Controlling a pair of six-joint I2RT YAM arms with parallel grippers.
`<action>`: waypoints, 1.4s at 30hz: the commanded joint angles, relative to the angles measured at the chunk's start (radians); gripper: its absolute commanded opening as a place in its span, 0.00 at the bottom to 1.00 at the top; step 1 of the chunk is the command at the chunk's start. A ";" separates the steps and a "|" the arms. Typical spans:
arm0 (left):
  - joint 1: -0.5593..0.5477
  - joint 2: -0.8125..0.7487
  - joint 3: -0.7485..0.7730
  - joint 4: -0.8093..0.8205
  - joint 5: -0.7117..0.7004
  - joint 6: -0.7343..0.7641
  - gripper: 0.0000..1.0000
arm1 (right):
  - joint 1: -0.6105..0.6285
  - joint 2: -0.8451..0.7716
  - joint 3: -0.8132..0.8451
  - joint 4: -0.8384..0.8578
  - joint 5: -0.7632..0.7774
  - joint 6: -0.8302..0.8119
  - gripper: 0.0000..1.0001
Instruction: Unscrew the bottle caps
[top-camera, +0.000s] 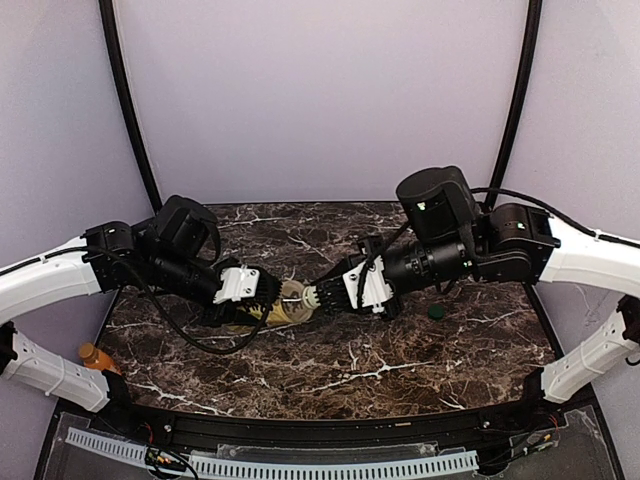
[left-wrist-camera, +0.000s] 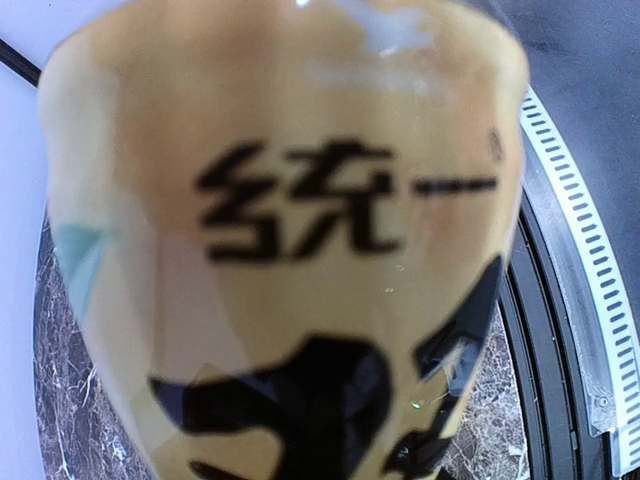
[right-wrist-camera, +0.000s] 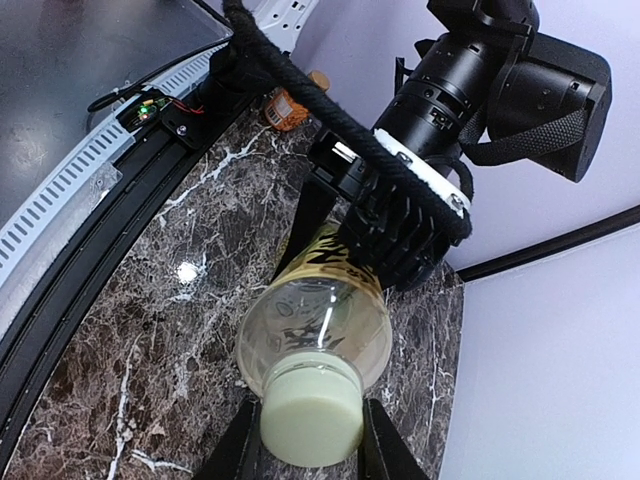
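left tool (right-wrist-camera: 395, 245) clamps the bottle (right-wrist-camera: 318, 315), held tilted off the bench (right-wrist-camera: 150, 330), cap end higher. right tool (right-wrist-camera: 311, 450) pinches its cream cap (right-wrist-camera: 312, 415). green cap (top-camera: 435, 312) lies on the bench, well apart.

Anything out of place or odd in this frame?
Nothing is spilled. The orange bottle sits right at the table's near-left edge, away from the work, and a dark green cap lies loose by itself on the right.

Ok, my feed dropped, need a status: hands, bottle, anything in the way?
Left hand clamped on yellow-labelled bottle. Right hand shut on its cream cap, cap on. Nothing seen in the way.
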 joint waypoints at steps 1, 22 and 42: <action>0.016 -0.004 0.000 -0.133 -0.027 0.016 0.01 | 0.016 -0.042 -0.003 -0.010 0.006 -0.042 0.00; 0.018 -0.042 -0.127 0.485 -0.665 0.048 0.01 | -0.226 0.041 0.056 0.334 0.043 1.309 0.93; 0.018 -0.028 -0.137 0.534 -0.685 0.095 0.01 | -0.244 0.163 0.150 0.181 0.027 1.487 0.63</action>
